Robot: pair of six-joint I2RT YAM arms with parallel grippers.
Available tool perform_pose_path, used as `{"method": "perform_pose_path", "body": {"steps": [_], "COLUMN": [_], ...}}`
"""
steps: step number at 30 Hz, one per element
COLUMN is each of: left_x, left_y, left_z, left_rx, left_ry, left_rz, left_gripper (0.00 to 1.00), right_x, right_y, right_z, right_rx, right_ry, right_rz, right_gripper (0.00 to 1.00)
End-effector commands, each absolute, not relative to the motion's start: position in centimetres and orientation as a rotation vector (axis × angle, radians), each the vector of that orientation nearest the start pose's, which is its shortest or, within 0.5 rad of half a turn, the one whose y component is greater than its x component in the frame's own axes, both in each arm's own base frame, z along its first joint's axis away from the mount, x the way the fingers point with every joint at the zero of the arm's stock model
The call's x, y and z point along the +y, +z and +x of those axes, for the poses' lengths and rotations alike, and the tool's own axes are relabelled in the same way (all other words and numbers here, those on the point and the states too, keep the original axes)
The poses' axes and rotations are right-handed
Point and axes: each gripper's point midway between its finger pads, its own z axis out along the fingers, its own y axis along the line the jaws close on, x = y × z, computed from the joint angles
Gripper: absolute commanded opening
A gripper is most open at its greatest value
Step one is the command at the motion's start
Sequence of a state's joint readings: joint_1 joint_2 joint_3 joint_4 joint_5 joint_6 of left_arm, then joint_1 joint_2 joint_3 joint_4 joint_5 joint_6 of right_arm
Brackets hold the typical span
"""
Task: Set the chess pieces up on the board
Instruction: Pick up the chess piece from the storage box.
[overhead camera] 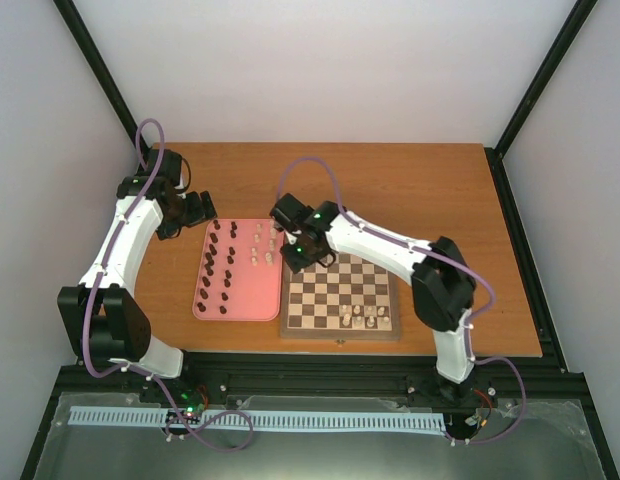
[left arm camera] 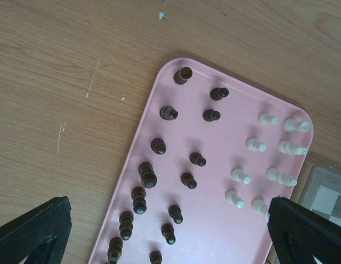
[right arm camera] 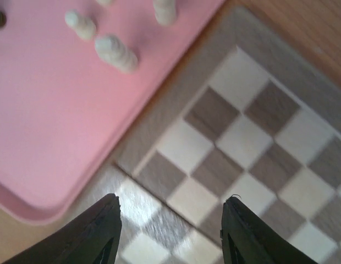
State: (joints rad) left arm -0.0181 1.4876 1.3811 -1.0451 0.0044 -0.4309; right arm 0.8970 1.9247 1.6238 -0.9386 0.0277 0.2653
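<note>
Alignment before pickup

Right gripper [right arm camera: 169, 231] jaws stand apart, empty, over the board [right arm camera: 258, 126] corner just beside the pink tray [right arm camera: 49, 121]. Left gripper [left arm camera: 170, 236] jaws gape above the tray. Most chess pieces [right arm camera: 115, 53] stand there. Recommended: centre on one cream piece, descend vertically, avoid neighbours.
</note>
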Motion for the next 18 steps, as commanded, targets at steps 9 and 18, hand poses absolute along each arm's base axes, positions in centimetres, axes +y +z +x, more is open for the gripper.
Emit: {"method": "perform_pose_path", "body": {"steps": [9,18], "left_x": [-0.9,-0.9], "left_y": [20.6,20.3], "left_z": [35.2,35.2], "left_rx": [2.621,2.629], "left_ry": [-0.156,-0.158], "left_rz": [-0.548,-0.549], "left_gripper": [1.0,1.0], "right_x": [42.2,43.8], "right_y": [10.1,9.4], "right_z": [31.8,31.7], "right_rx": [2.64,2.642], "right_ry": [0.399,0.436], "right_rz": [-0.982,-1.035], "right_gripper": [0.51,0.51]}}
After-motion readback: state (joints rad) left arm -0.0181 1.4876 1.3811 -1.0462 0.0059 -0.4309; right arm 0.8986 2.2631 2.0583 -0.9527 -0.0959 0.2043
